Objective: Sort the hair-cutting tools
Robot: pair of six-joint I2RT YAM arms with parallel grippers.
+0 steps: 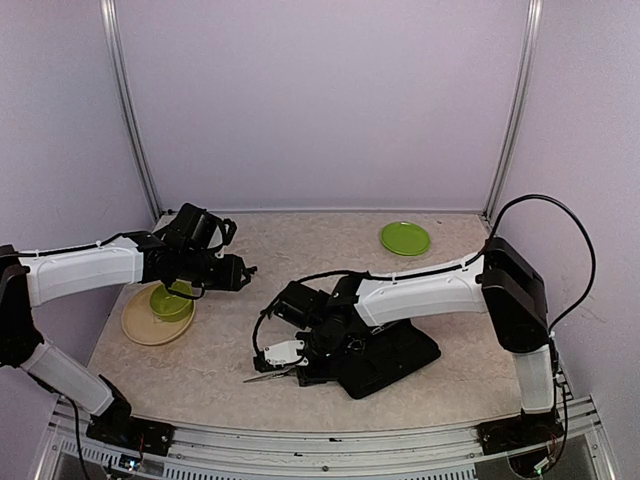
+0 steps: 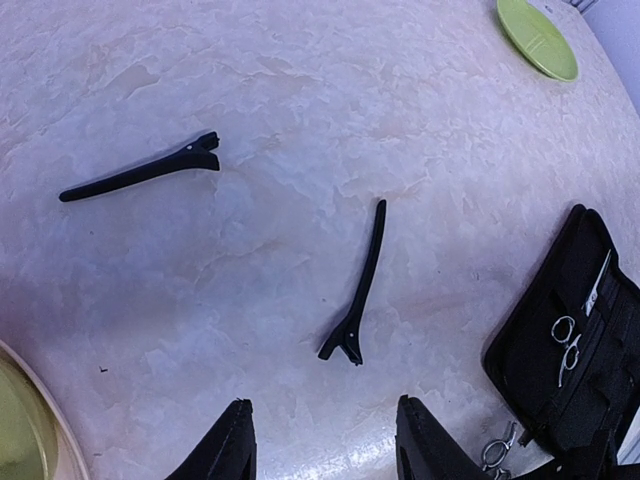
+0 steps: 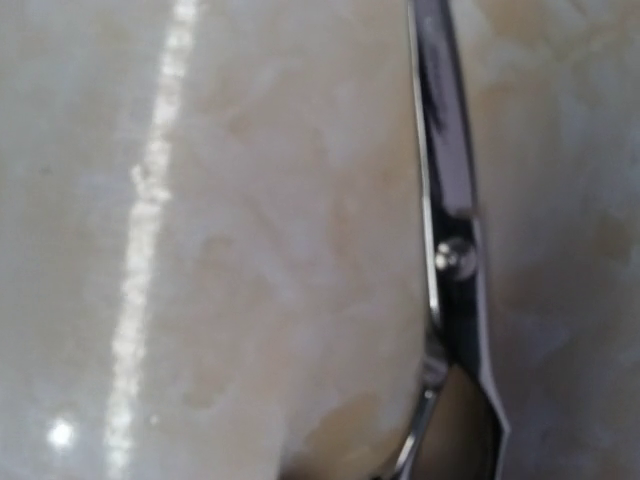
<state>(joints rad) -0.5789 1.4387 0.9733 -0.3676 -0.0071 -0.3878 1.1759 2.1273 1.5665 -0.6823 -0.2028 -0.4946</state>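
Observation:
Two black hair clips lie on the table in the left wrist view, one at the left (image 2: 140, 172) and one in the middle (image 2: 362, 285). My left gripper (image 2: 325, 445) hangs open and empty above the table, just near of the middle clip; in the top view it (image 1: 238, 271) is beside the bowl. A silver pair of scissors (image 3: 450, 200) lies on the table (image 1: 262, 378) right at my right gripper (image 1: 292, 372), whose fingers do not show in the right wrist view. A second pair of scissors (image 2: 568, 345) sits in the open black case (image 2: 540, 350).
The black case (image 1: 395, 362) lies at the front right under the right arm. A green plate (image 1: 405, 238) is at the back right. A green bowl (image 1: 170, 302) sits on a tan plate (image 1: 140, 328) at the left.

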